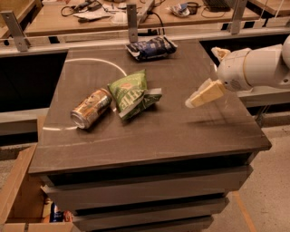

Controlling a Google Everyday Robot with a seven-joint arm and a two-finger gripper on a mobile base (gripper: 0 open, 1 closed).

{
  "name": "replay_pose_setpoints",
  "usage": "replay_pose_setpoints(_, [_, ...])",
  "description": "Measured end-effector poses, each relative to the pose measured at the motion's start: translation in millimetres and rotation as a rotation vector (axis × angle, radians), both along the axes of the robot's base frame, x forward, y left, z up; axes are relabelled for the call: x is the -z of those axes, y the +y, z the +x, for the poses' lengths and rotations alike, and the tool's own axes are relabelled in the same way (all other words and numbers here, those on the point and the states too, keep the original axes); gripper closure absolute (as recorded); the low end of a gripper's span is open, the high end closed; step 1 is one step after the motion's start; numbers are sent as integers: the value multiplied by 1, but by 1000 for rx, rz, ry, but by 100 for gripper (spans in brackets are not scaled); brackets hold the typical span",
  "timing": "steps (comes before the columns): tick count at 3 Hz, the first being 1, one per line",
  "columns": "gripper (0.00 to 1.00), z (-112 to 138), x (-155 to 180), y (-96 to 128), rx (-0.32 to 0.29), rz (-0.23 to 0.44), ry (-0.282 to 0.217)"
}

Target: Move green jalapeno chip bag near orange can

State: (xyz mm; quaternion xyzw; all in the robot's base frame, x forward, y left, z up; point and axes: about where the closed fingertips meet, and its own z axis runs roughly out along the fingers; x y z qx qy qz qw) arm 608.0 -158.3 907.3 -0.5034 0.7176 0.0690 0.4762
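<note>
The green jalapeno chip bag [131,94] lies crinkled on the dark table [181,131], left of centre. The orange can [91,108] lies on its side just left of the bag, nearly touching it. My gripper [201,78] is at the right side of the table, well to the right of the bag and raised above the surface. It is open and holds nothing. One cream finger [205,94] points down-left toward the table; the other finger [219,53] shows behind the white wrist.
A dark blue chip bag [150,47] lies at the table's back edge. A white arc line [102,62] is painted on the back left of the top. A cardboard box [22,195] stands on the floor at lower left. A cluttered bench [90,13] runs behind.
</note>
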Motion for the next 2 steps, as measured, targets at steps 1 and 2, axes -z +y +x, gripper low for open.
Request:
replay_pose_setpoints(1, [0,2,-4,-4,28,-6,-12])
replay_pose_setpoints(2, [0,2,-4,-4,28,-6,-12])
